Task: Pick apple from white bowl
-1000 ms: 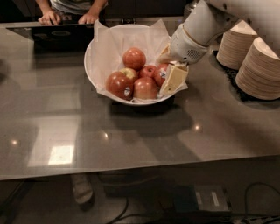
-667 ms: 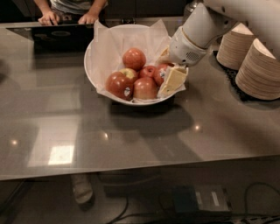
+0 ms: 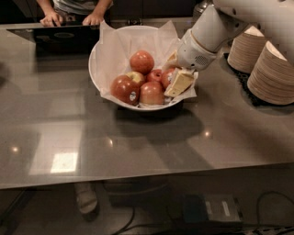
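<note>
The white bowl is sitting on the grey table, toward its far side. Crinkled white paper is lining it and sticking up past the rim at the back. Six apples are lying inside.

The apple is resting at the right of the bowl, red and partly hidden, right against the gripper. The gripper is reaching down into the bowl from the right, its pale cream end lying low among the fruit. Whether it is wide, narrow or clasping the apple cannot be told from here. The white arm is sloping up from it toward the upper right, crossing above the bowl's right rim.

A round red apple is sitting highest, at the back of the bowl. A darker red apple with a pale sticker is lying at the front left, and a small yellow-green apple is peeping out just behind it. A small red apple is sitting in the middle. A paler pink-red apple is lying at the front, just beside the gripper's cream end.

To the right of the bowl, well apart from it, two stacks of beige paper plates are standing on a dark mat. Behind the bowl and to its left, a dark flat panel is lying on the table, and a person is standing at the table's far edge. Under the table, below the bowl and to its right, a dark box and some cables are lying on the floor.
</note>
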Controlling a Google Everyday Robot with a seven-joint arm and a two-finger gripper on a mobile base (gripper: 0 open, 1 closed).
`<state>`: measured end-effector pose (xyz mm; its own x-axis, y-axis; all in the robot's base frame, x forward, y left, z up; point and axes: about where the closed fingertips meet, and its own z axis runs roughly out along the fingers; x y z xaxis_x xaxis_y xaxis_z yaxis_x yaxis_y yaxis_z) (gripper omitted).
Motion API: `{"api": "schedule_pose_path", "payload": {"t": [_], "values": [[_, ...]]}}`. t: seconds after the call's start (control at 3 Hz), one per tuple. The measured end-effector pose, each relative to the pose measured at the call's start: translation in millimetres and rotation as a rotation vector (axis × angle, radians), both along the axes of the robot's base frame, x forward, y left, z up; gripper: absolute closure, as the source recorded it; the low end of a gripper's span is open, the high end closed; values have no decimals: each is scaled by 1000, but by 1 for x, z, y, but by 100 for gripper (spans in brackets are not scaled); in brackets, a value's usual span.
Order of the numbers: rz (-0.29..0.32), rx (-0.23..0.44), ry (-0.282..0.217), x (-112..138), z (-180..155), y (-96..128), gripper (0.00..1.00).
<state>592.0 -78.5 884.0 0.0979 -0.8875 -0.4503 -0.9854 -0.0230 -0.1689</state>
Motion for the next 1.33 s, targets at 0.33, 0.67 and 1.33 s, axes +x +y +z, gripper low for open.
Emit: {"api": "schedule_pose_path", "payload": {"t": [0.33,0.67,1.33], "values": [[0,0,0,0,0,0,97],[0,0,0,0,0,0,100],[36,122,-47,8,34,-3,100]]}}
